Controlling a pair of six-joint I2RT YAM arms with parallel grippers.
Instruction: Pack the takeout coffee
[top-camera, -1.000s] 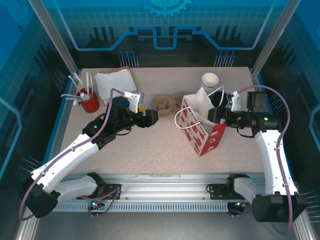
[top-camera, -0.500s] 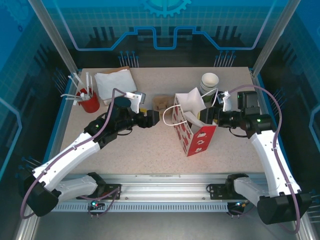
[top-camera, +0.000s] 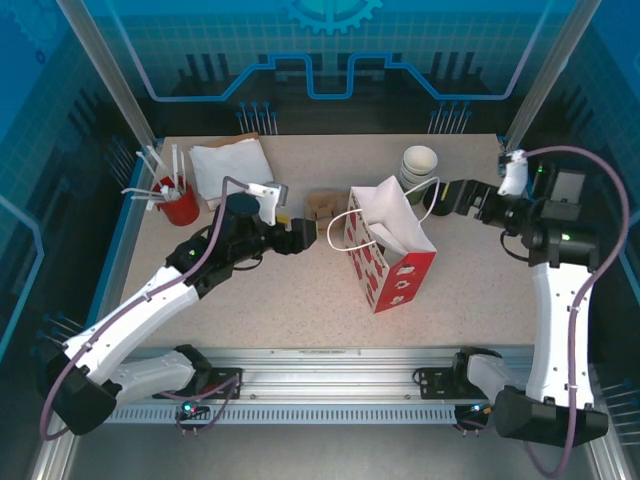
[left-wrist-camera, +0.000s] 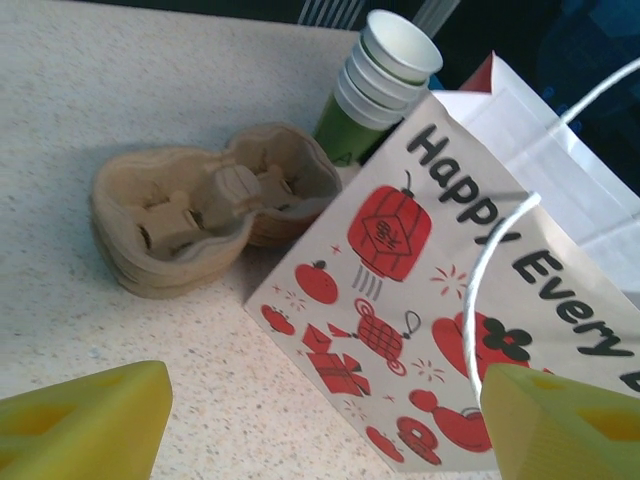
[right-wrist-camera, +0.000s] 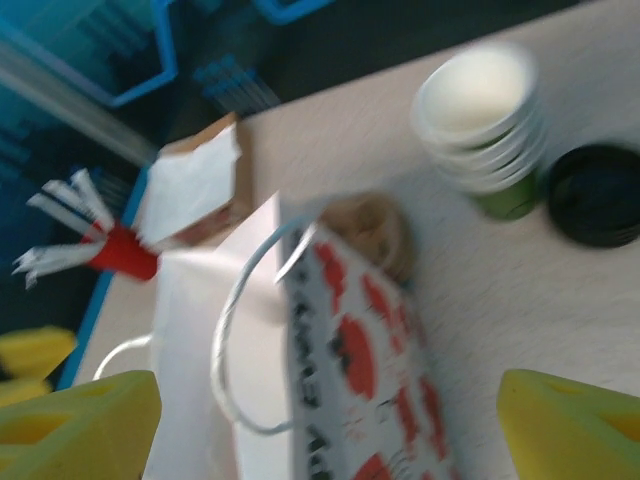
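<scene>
Right wrist view was smeared by motion: print on the paper bag (right-wrist-camera: 350, 350) was unreadable and the stack of cups (right-wrist-camera: 485, 120) was soft-edged. Black lid (right-wrist-camera: 597, 195) was cut off at the right edge.

Left wrist view: bag lettering ran off the right edge after "Happy Every", and the lower cups sat hidden behind the bag.

Overhead: the bag's inside could not be made out. The bag covered part of the cardboard carrier (top-camera: 322, 205).
</scene>
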